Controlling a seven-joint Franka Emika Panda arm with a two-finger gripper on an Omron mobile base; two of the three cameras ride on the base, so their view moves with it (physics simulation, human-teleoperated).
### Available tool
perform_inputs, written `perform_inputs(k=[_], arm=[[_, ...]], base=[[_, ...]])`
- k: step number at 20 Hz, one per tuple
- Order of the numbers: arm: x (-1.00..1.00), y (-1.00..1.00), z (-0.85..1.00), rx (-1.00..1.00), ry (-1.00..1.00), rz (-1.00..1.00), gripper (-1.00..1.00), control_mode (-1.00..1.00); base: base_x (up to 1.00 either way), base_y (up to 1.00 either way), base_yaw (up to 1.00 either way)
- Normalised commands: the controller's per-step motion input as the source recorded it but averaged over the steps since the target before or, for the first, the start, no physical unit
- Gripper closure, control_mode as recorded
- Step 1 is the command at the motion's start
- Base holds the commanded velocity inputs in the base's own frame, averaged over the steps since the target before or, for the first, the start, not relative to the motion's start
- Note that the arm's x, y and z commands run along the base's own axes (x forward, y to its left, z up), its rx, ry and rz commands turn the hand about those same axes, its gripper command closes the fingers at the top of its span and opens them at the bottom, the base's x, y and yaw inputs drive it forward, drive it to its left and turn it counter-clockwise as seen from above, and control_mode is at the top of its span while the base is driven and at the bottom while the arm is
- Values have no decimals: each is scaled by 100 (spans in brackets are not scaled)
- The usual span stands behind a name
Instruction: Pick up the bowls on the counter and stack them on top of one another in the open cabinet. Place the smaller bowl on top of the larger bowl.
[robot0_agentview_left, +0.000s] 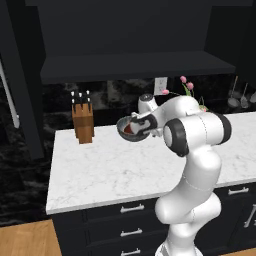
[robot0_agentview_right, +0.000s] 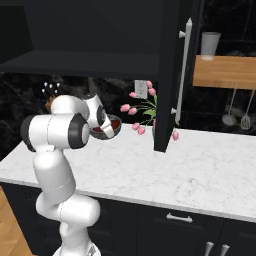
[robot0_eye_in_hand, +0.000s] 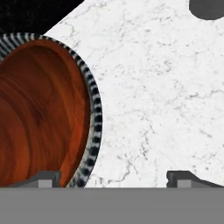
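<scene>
Your gripper (robot0_agentview_left: 134, 127) is reaching for the reddish-brown bowl (robot0_agentview_left: 131, 129) on the white marble counter (robot0_agentview_left: 115, 170), its fingers open on either side of the bowl's rim. In the hand view the bowl (robot0_eye_in_hand: 41, 113) is sitting at the left, showing its glossy wood-grained inside and a black-and-white striped rim, with the left fingertip (robot0_eye_in_hand: 43, 178) right at that rim. You are looking at a bowl standing on the counter below the dark open cabinet (robot0_agentview_left: 135, 65), near the knife block (robot0_agentview_left: 83, 121) and the pink tulips (robot0_agentview_right: 142, 112)
</scene>
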Motion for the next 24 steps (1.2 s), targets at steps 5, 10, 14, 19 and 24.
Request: perform_inputs(k=[5,10,14,19,24], arm=[[3,10,-23,0,1,2,-100,-100],[-4,4,-36,0,0,2,-100,-100],[-27,0,21,0,-18,0,-100,-100],[4,13,-7,-1,2,0,-100,-100],[2,19,-15,-2,7,0,-100,-100]], base=[[0,0,0],[0,0,0],[0,0,0],[0,0,0],[0,0,0]])
